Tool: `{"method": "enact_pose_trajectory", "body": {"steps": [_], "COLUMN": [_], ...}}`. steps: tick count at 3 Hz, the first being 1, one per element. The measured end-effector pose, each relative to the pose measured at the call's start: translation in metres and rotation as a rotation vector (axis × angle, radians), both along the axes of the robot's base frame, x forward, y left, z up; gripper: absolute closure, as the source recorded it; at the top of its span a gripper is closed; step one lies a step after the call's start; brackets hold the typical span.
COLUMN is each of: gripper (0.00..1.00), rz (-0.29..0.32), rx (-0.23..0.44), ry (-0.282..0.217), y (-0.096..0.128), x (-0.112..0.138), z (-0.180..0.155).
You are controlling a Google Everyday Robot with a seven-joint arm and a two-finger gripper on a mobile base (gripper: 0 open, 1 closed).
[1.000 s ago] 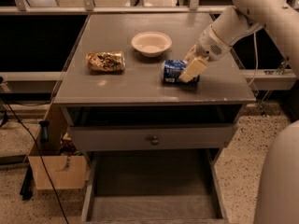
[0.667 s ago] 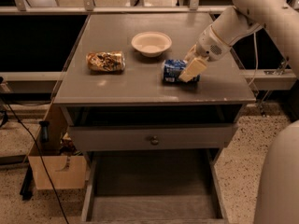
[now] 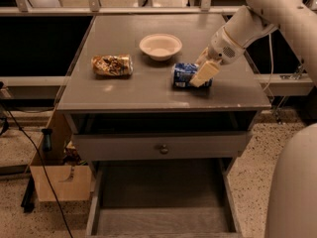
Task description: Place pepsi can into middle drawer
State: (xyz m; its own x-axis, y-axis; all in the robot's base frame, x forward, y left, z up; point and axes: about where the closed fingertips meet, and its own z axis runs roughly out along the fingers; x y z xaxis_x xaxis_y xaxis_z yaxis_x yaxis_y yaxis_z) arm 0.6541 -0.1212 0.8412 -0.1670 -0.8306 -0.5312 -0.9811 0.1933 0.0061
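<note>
Grasping is judged in hand: the end effector (image 3: 203, 74) is set against the pepsi can (image 3: 183, 76) near the surface's (image 3: 148, 90) front-right corner; its grip cannot be told. A lift toward the middle drawer (image 3: 163, 202) is called for.

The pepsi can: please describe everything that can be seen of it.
The pepsi can is small, blue with white lettering, seemingly metal. It lies on its side on the grey cabinet top, right of centre, in front of the white bowl and apart from it. The gripper is at its right end and hides that part.
</note>
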Motion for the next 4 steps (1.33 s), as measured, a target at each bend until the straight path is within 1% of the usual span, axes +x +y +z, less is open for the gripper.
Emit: {"method": "enact_pose_trajectory", "body": {"steps": [1, 2, 3, 4], "gripper": [1.00, 1.00, 1.00, 1.00], "rz": [-0.038, -0.059, -0.112, -0.160], "rx": [-0.009, -0.022, -0.027, -0.010], "ry": [0.013, -0.007, -0.072, -0.138], "y": [-0.017, -0.028, -0.045, -0.052], "x": [-0.006, -0.018, -0.051, -0.110], "z": [0.017, 0.043, 0.078, 0.107]}}
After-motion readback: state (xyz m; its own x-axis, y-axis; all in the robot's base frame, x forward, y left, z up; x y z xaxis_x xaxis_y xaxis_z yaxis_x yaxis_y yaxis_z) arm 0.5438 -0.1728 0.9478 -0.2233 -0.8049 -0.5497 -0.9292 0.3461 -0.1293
